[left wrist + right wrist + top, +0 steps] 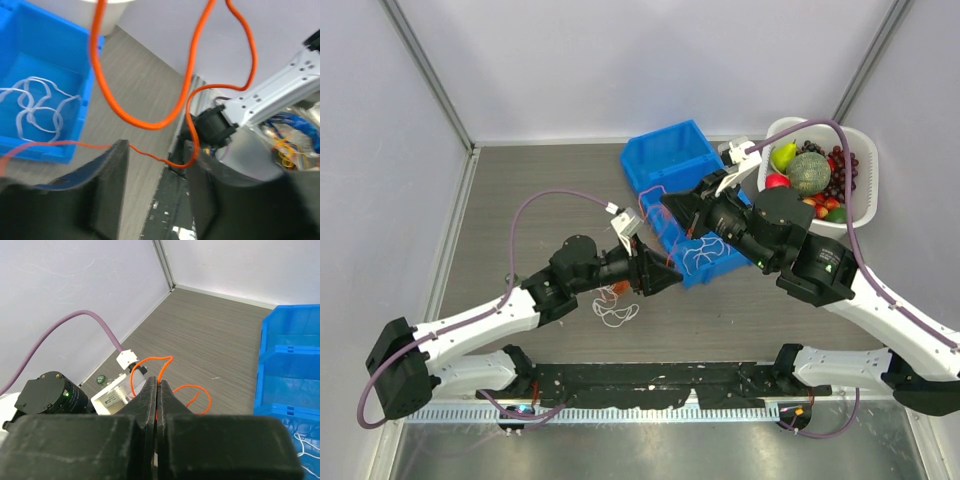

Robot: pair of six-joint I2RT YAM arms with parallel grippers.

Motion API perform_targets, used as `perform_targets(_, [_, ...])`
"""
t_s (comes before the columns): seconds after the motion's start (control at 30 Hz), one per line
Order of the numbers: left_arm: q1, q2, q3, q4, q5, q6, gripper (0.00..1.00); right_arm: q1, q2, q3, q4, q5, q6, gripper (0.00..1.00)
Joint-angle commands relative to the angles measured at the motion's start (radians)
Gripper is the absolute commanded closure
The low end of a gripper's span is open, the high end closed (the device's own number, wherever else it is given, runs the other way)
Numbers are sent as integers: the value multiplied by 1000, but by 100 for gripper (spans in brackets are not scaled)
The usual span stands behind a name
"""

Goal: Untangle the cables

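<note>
My right gripper [157, 385] is shut on the orange-red cable [150, 360], held above the table near the blue bin [665, 160]. The same orange cable [150, 122] hangs in loops in front of my left gripper [155, 160], which is open; a strand runs across the gap between its two fingertips. A white cable [40, 110] lies curled inside the bin's near compartment, also seen from above [705, 252]. Another white cable [617, 313] lies on the table below my left gripper [660, 277], with a small reddish tangle [617, 291] beside it.
A white basket [780, 126] of fruit stands at the back right, behind the right arm. The blue bin has three compartments. Grey walls close the table on the left, back and right. A black rail runs along the near edge.
</note>
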Motion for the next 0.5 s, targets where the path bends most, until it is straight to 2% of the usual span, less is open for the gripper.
perform_targets(0.0, [-1,-4,35,86,-107,41,57,1,8,26,57,-15,10,99])
perform_targets(0.17, [-2,13,20,94,-136,38,91,3,8,31,66,-15,10,99])
perform_targets(0.23, [-5,12,-12,111,-170,26,100,3,10,35,67,-9,7,99])
perform_targets(0.47, [-4,1,-196,129,-319,-72,100,3,16,106,68,57,-39,99])
